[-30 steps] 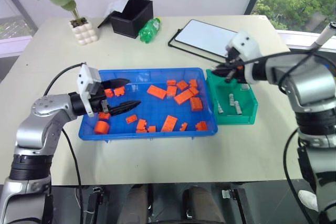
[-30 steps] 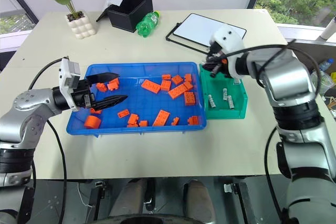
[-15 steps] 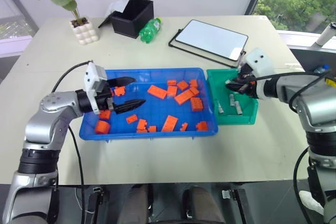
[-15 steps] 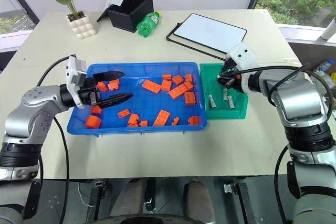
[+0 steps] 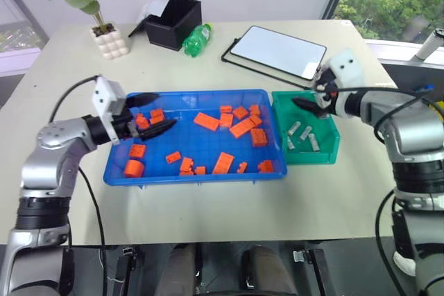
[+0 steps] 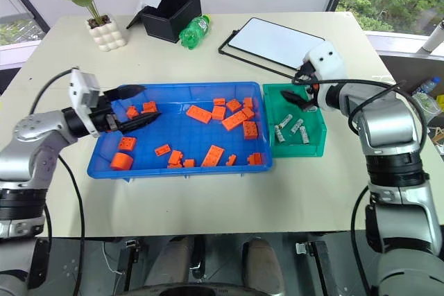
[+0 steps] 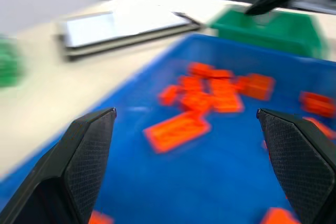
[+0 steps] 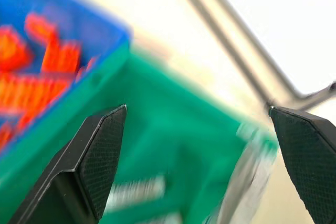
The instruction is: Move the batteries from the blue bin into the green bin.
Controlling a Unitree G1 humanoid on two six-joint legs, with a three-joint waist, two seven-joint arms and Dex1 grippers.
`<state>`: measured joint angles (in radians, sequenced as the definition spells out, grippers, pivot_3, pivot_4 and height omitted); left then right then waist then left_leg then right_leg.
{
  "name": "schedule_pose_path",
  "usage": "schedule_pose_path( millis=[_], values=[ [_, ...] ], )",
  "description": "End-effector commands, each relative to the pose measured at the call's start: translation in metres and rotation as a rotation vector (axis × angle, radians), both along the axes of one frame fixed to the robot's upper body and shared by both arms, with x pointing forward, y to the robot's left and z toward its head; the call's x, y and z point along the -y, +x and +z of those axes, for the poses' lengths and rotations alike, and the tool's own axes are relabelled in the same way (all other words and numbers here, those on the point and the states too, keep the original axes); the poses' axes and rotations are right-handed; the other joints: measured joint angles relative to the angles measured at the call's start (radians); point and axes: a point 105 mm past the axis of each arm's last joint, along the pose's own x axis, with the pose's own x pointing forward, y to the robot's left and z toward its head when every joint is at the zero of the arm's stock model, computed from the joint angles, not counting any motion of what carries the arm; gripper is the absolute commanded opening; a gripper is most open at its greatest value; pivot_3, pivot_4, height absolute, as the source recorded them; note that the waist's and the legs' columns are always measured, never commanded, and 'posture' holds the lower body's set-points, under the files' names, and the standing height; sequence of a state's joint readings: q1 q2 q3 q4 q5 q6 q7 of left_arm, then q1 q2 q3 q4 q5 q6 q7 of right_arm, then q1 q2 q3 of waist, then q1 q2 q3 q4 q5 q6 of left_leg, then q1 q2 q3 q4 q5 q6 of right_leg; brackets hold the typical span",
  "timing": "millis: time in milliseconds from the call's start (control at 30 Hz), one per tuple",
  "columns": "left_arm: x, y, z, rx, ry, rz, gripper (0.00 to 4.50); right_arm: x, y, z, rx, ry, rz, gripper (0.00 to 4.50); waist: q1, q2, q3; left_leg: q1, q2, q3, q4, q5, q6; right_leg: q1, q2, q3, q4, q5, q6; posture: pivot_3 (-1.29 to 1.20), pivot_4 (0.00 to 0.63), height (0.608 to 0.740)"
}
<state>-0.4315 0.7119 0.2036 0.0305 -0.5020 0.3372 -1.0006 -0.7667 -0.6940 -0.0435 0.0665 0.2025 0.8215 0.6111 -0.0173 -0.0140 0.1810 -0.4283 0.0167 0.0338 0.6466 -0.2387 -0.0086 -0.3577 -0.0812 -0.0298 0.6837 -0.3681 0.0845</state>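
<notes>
Right gripper (image 5: 310, 102): fingers spread wide, nothing between them, hanging over the far part of the green bin (image 5: 330, 149). Just below and toward the robot from it, four batteries (image 5: 305, 136) lying loose on the bin floor, apart from the fingers. Right wrist view confirms: wide gap, green wall and silver cylinders beyond the tips. Read as a drop just completed on this side.

Left gripper (image 5: 154, 111): fingers also apart, empty, pointing roughly level across the left end of the blue bin (image 5: 201, 176). Orange blocks (image 5: 226, 162) scattered ahead of and beneath the tips; one or two just beside the nearer finger. No silver cylinder made out among the blocks in either head view or in the left wrist view, though small pieces could hide behind blocks.

Farther out, past both bins: tablet (image 5: 279, 49) beyond the right gripper, black box (image 5: 173, 21) and bottle (image 5: 198, 38) further back, plant pot (image 5: 111, 41) beyond the left gripper.

Step in hand, as judged: release done, transfer apparently near its end or finished. Next move calls for lifting the right gripper clear of the bin wall without nudging it, then scanning the blue bin for any remaining battery. If one found: approach from above with narrow clearance between blocks, close on the cylinder alone.
</notes>
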Motion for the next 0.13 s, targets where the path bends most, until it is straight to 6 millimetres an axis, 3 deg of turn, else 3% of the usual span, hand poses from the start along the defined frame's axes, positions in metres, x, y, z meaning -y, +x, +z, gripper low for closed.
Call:
schedule_pose_path(
  millis=[33, 133],
  values=[
    [-0.032, -0.007, 0.025, 0.087, -0.002, 0.109, 4.50, 0.012, 0.008, 0.033, 0.153, 0.104, -0.037, 4.44, 0.000, 0.000, 0.000, 0.000, 0.000, 0.000, 0.000, 0.000, 0.000, 0.000, 0.000, 0.000, 0.000, 0.000, 0.000, 0.00, 0.150, 0.740],
    [-0.057, -0.012, 0.034, 0.102, -0.002, 0.206, 4.50, 0.015, 0.013, 0.035, 0.180, 0.160, -0.043, 4.44, 0.000, 0.000, 0.000, 0.000, 0.000, 0.000, 0.000, 0.001, -0.002, 0.000, 0.000, 0.000, 0.000, 0.000, 0.000, 0.00, 0.150, 0.740]
  ],
)
